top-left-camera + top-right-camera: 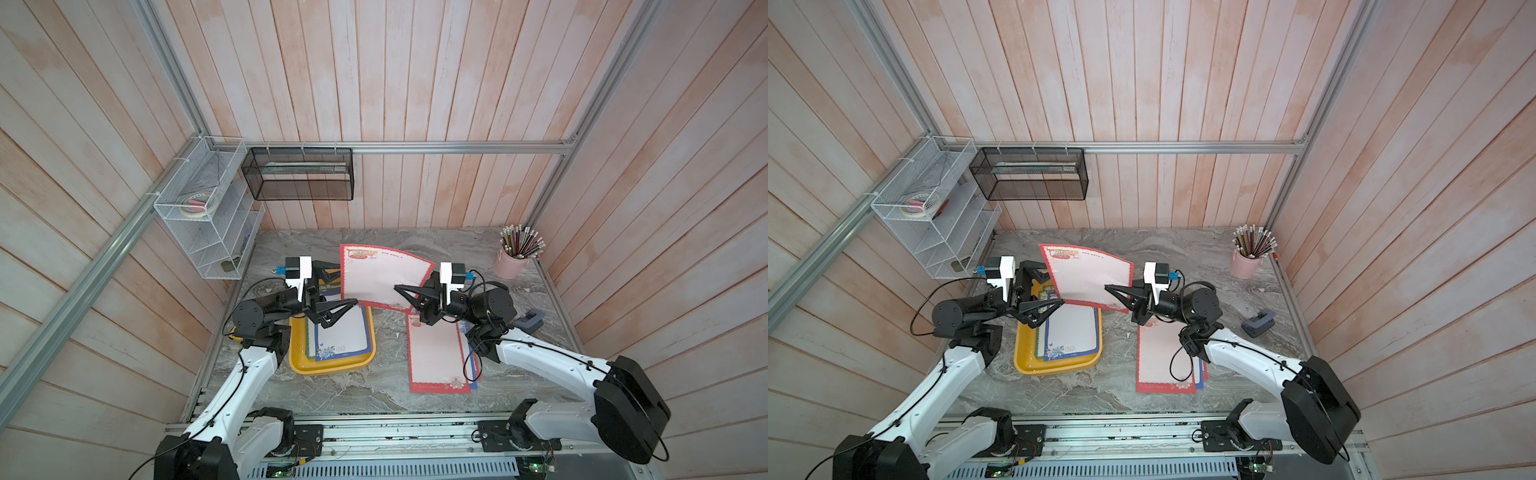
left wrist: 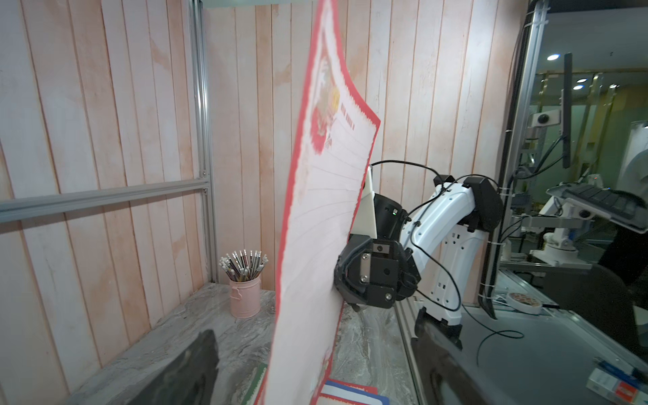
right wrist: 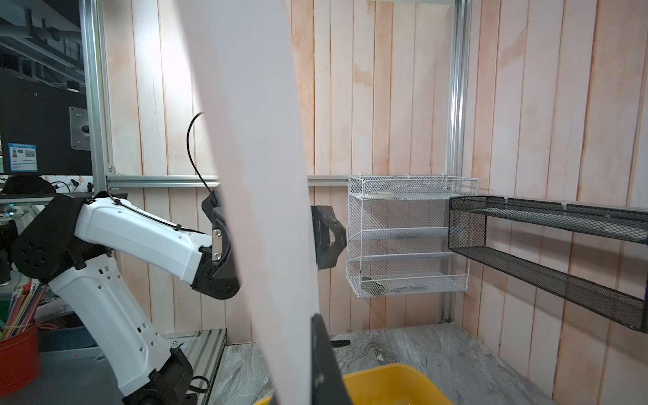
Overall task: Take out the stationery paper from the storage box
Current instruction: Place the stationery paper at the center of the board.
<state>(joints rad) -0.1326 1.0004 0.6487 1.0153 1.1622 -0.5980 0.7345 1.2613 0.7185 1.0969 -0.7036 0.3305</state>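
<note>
Above the worktop [image 1: 374, 399], between the two arms, the right claw [image 1: 395, 287] is clamped on the 3 o'clock side of a red-bordered sheet [image 1: 376, 272] that hangs bowed in the air. The left claw [image 1: 348, 286] stands with its jaws wide apart at the sheet's 9 o'clock edge, gripping nothing. Pinched at one spot only, the sheet could slip, crease or snag on those spread jaws when swung toward the loose sheets [image 1: 436, 357] at 5 o'clock. The storage box [image 1: 332, 369] at 7 o'clock holds blue-bordered sheets [image 1: 345, 332], but how many lie beneath is hidden, and the left arm covers its far end.
</note>
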